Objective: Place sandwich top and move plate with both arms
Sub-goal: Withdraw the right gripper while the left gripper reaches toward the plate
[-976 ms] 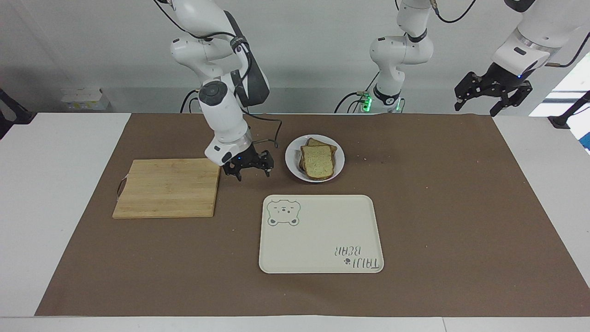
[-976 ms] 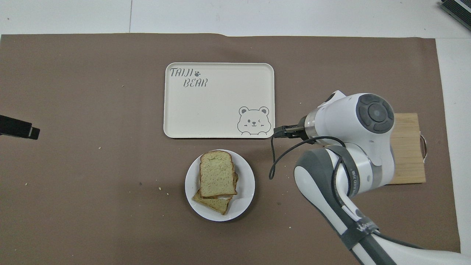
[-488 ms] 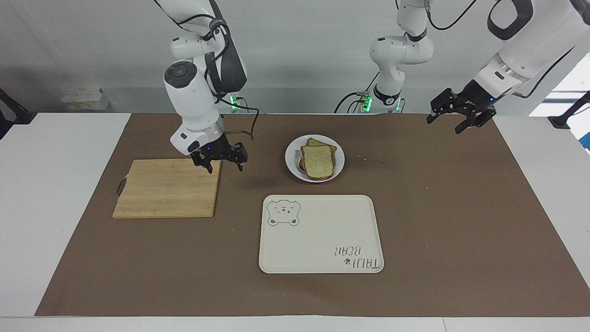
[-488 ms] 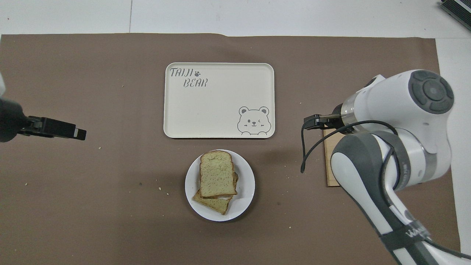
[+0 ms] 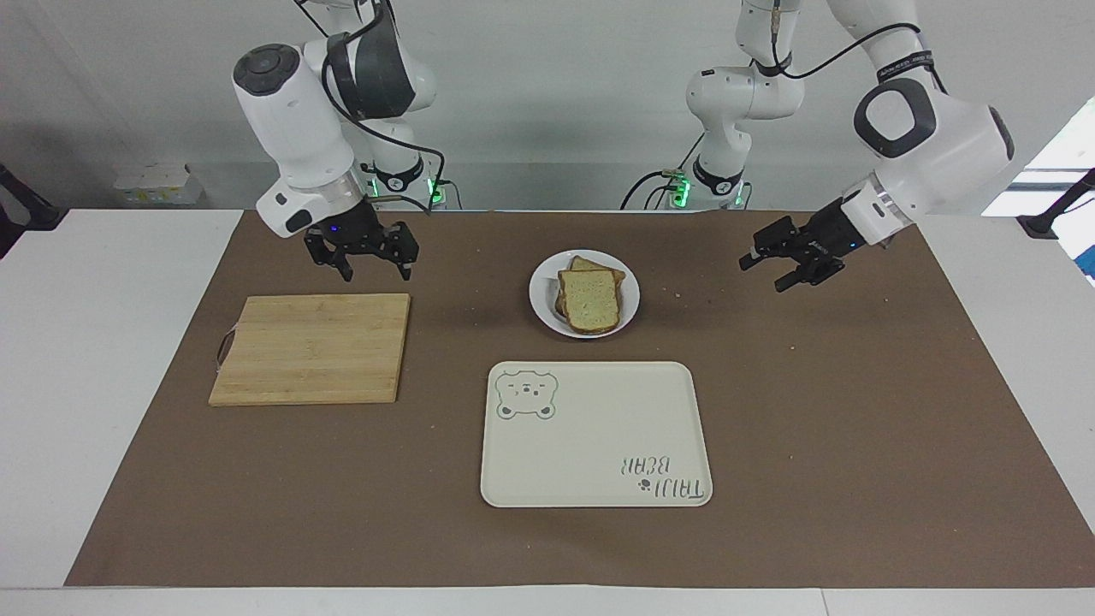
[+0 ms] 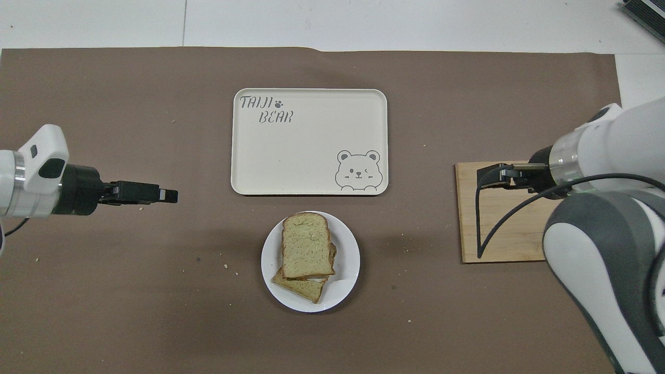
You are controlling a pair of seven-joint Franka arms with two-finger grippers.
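The sandwich top (image 5: 588, 301) (image 6: 306, 245), a pale speckled slice with a brown crust, lies on another slice on the small white plate (image 5: 541, 295) (image 6: 349, 249). My right gripper (image 5: 376, 272) (image 6: 499, 174) hangs open and empty above the cutting board's edge nearest the plate, well apart from the plate. My left gripper (image 5: 761, 275) (image 6: 169, 195) hangs open and empty above the brown mat, toward the left arm's end from the plate, its fingers pointing at the plate.
A cream tray (image 5: 599, 428) (image 6: 311, 150) with a bear drawing lies farther from the robots than the plate. A wooden cutting board (image 5: 312, 346) (image 6: 504, 228) lies toward the right arm's end. Crumbs dot the brown mat (image 5: 855, 411).
My right gripper has risen and drawn away from the plate to above the cutting board. My left gripper has come down and in toward the plate. Bread and plate have not moved.
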